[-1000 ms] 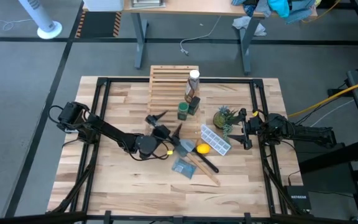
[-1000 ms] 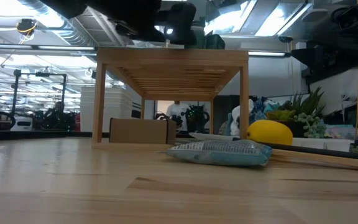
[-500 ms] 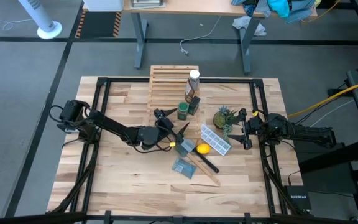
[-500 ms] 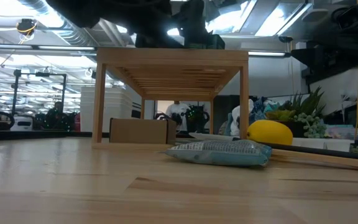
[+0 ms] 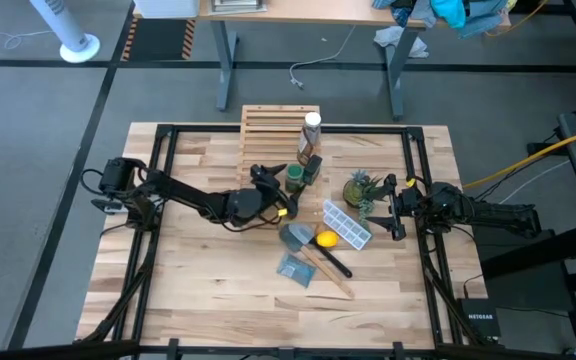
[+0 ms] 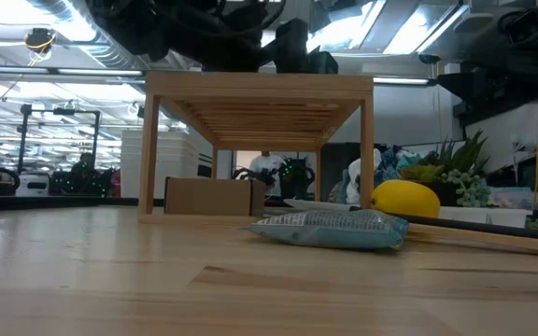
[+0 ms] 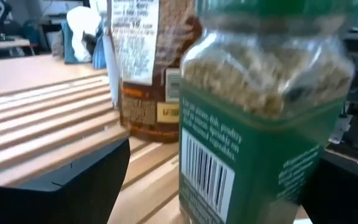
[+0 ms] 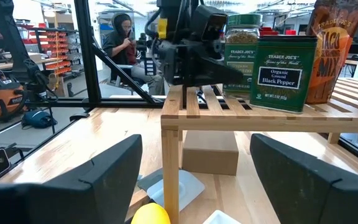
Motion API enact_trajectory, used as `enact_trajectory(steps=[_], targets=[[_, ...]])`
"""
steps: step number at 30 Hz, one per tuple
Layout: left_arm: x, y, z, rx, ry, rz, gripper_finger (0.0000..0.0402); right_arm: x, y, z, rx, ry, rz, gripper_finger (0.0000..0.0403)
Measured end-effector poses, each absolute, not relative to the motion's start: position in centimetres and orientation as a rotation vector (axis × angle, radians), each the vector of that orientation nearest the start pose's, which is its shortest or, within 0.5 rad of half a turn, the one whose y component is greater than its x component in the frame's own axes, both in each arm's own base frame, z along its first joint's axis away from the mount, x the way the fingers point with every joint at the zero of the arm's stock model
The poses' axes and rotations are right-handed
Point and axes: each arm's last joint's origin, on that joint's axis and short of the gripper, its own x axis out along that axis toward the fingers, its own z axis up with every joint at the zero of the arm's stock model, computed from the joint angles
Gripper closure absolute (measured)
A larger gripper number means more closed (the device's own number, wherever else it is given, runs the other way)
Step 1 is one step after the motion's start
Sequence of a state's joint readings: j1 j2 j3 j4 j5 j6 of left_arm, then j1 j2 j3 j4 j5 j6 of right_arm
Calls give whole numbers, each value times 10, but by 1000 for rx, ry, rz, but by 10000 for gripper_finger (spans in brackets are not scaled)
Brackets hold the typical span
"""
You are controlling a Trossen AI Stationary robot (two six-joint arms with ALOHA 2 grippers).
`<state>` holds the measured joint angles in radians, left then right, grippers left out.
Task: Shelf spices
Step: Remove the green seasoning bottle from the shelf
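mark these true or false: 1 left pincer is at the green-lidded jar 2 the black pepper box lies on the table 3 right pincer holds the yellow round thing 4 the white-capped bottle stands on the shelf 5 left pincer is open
1. True: the left pincer is at the green-lidded jar, a finger on either side of it.
2. False: the black pepper box stands on the shelf.
3. False: the right pincer is open and empty, beside the small plant; the yellow round thing lies on the table.
4. True: the white-capped bottle stands upright on the shelf.
5. True.
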<state>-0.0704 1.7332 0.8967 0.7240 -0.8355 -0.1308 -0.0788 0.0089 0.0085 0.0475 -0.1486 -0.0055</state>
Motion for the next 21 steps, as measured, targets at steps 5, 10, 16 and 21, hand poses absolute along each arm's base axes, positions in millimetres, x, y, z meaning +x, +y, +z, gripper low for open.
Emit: enact_trajectory(steps=[5,10,16,21], targets=[[357,0,209,-110,65,847,2,97,-3,170,-11,-47,69,96],[355,-4,208,-110,65,917,2,97,-3,170,-11,-47,70,96],[351,-15,207,-64,69,997,17,97,-3,170,-11,-47,70,96],[351,-20,207,-17,92,992,72,97,-3,170,-11,-48,70,96]])
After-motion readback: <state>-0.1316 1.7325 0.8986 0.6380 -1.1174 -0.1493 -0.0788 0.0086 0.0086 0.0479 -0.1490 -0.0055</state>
